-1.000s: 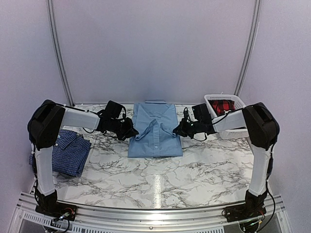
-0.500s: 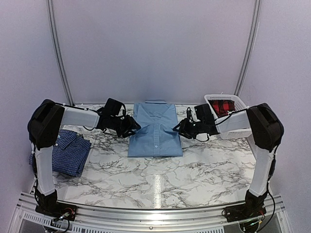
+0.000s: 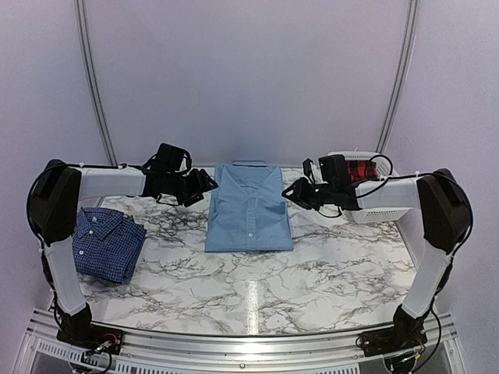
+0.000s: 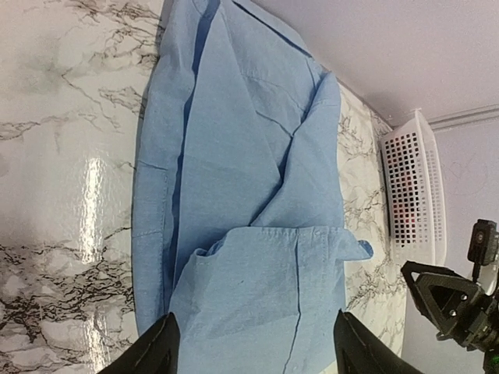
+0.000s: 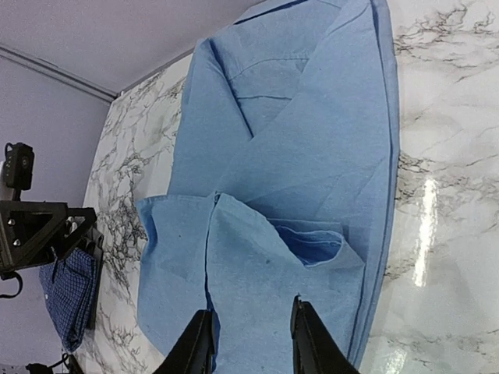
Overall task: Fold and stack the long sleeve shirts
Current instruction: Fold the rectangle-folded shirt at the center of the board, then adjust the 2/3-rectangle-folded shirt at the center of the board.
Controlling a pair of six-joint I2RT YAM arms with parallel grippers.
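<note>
Reading the light blue shirt [image 3: 249,210] first: it lies front-up at the far middle of the table [image 3: 327,273], collar toward the far edge, sides tucked into a tidy rectangle. Both wrist views show the sleeves laid across the body, one cuff [image 4: 343,245] reaching the right edge.

The dark blue checked shirt [image 3: 105,243] sits folded at the near left, well apart from it.

The left gripper [image 3: 210,180] hangs just off the shirt's far-left edge with its jaws spread wide and nothing between them. The right gripper [image 3: 288,194] hangs just off the right edge, jaws parted more narrowly and also empty. The white basket [image 3: 374,212] stands at the far right, behind the right arm.

Step in hand, as you can judge it: the sleeve fold on the light blue shirt is done and let go. The next move probably calls for both grippers to drop to the middle of the shirt, the left at its left edge and the right on its front, and adjust the cloth there. Stacking with the checked shirt comes after that.

Against a second ago: both grippers were low and closed at the shirt's side edges. Now they have let go, lifted and drawn back outward. A sleeve then ran raised across the front; it now lies flatter.
</note>
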